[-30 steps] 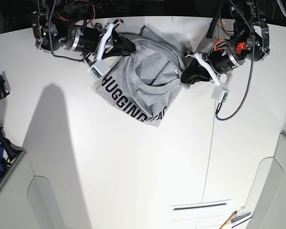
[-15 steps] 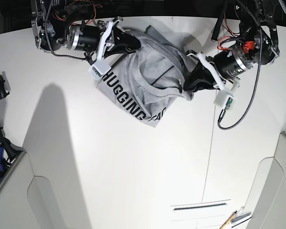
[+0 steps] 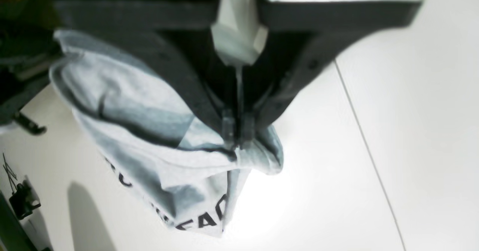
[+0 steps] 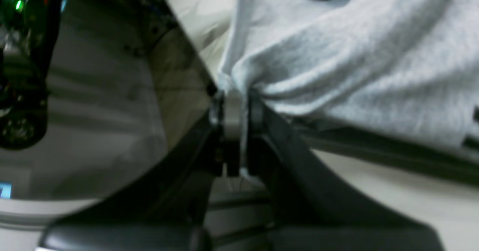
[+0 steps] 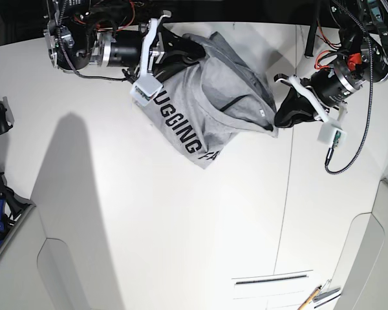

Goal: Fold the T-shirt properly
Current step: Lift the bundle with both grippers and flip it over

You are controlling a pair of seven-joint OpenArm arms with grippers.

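Both black two-fingered grippers pinch cloth: right gripper [image 5: 199, 54] at upper centre, left gripper [image 5: 278, 121] at upper right. Heather-grey cotton T-shirt with black block lettering [image 5: 200, 123], bunched, spans between them, upper centre of base frame, lettering end pointing down, over white tabletop [image 5: 181, 239].

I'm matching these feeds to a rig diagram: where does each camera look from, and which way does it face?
Base: high up, facing down at the T-shirt; both arms show.
Left wrist: on the left arm, looking along its tool at the shirt and white surface.
Right wrist: on the right arm, looking past its tool, blurred, at grey cloth.
Shared: base and left wrist both show black lettering.
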